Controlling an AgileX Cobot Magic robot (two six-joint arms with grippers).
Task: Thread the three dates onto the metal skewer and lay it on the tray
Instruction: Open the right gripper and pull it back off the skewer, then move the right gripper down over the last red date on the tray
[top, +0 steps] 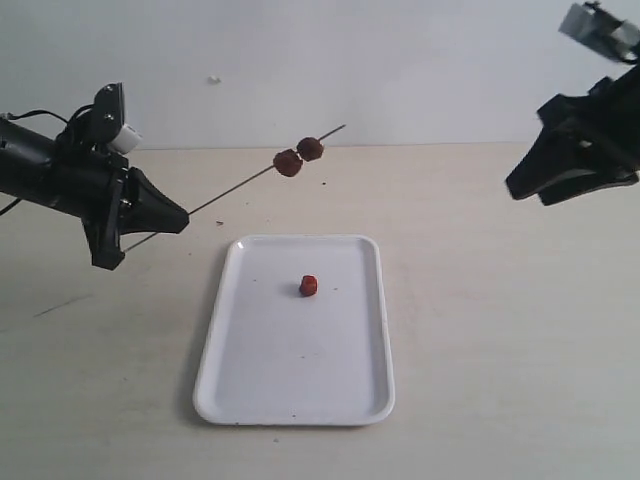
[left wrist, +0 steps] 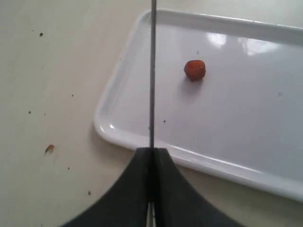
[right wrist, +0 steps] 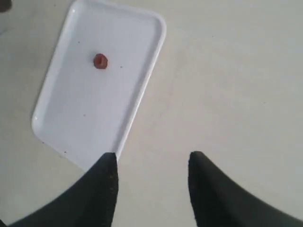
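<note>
**Metal skewer point(top: 240, 185) aloft with two dates point(top: 299, 156) on it, third date point(top: 308, 286) on the tray point(top: 350, 405)**

Clamped at its lower end in the left gripper point(top: 183, 217), black tapered fingers pressed together on the rod. Slants up and to the right in the exterior view, long axis diagonal, free tip at the highest point. Thin, straight, grey, with a dull metal sheen. Carries both wrinkled reddish-brown fruits side by side and touching, close to the free tip, in the air and seen above the tray's far short edge. In the left wrist view, shows as a straight grey line rising out of the closed fingertips and crossing one corner of the tray.

Flat on the pale matte table point(top: 500, 350), long axis running toward the exterior camera: white, glossy, rectangular, with rounded corners and a low raised rim. Holds the lone roundish red-brown fruit a little beyond the middle, apart from every rim.

High on the right, well apart from skewer and tray: right gripper point(top: 512, 190), black pointed fingers parted with a clear gap, nothing between them. A few dark specks on the tabletop beside the tray.
</note>
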